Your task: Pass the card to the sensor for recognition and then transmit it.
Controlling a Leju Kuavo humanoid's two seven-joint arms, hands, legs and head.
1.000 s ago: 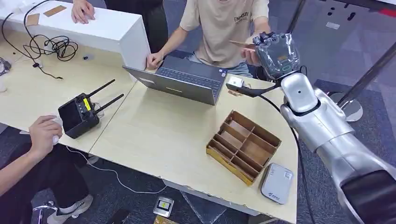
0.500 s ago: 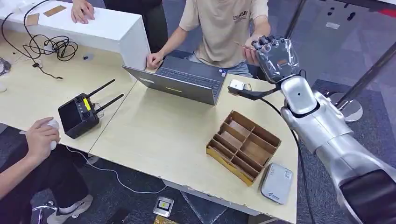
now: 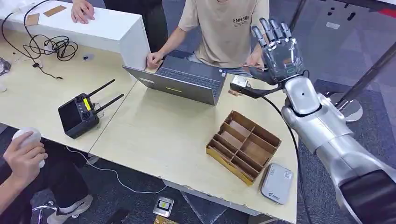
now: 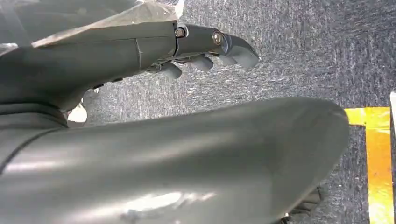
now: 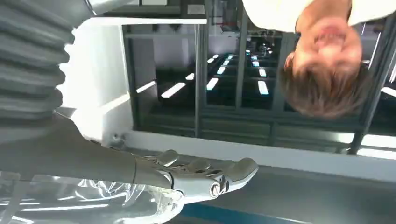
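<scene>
Silver right hand (image 3: pixel 279 53) is hovering with fingers (image 3: pixel 272 29) spread apart, gripping nothing, at the table's far right. Thin tan card (image 3: pixel 253 66) is sitting just left of it, pinched in the hand of the person in a beige T-shirt (image 3: pixel 224 28). Grey left hand (image 4: pixel 205 46) is hanging over dark carpet, fingers loosely extended, empty. Brown divided cardboard tray (image 3: pixel 243 145) is lying nearer, and the flat grey card sensor (image 3: pixel 276 183) is lying just beside its near right corner.
</scene>
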